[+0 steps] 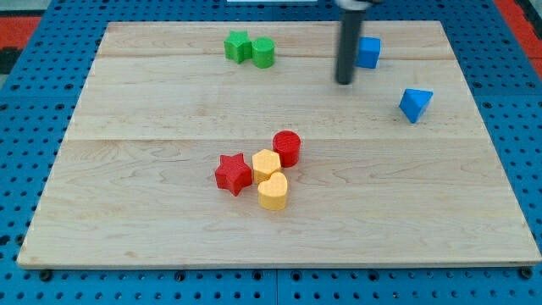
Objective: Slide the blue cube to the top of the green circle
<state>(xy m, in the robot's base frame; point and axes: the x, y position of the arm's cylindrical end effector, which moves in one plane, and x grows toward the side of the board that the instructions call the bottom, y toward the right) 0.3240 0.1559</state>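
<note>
The blue cube (368, 52) sits near the view's top, right of centre. The green circle (263, 52) stands at the top, left of centre, touching a green star (238, 46) on its left. My tip (344, 81) is the lower end of a dark rod coming down from the top edge. It is moving just left of and slightly below the blue cube, between the cube and the green circle. The tip looks close to the cube's left side; I cannot tell if it touches.
A blue triangular block (415, 103) lies at the right. A cluster sits mid-board: red star (233, 173), red cylinder (287, 147), yellow hexagon (266, 163), yellow heart (273, 191). The wooden board (127, 212) lies on a blue pegboard.
</note>
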